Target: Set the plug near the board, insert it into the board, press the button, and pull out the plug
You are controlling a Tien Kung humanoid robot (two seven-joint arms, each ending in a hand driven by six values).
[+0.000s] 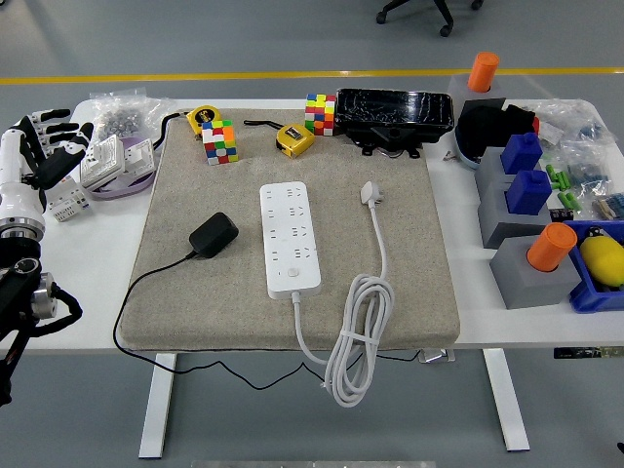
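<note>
A black plug (213,235) lies on the grey mat (409,283), just left of the white power strip (290,238), with its thin black cable trailing off the mat's left edge. The strip's button (277,255) shows on its lower half. The strip's own white plug (371,193) and coiled white cord (355,341) lie to its right. My left hand (44,141) is raised at the picture's far left, over the table's left edge, fingers spread and holding nothing. It is well apart from the black plug. My right arm is out of view.
Two colour cubes (219,141), yellow tape measures (293,138) and a black box (395,115) line the mat's far edge. White sockets and bags (117,156) crowd the far left. Grey and blue blocks with orange cylinders (551,249) and a blue bin fill the right side.
</note>
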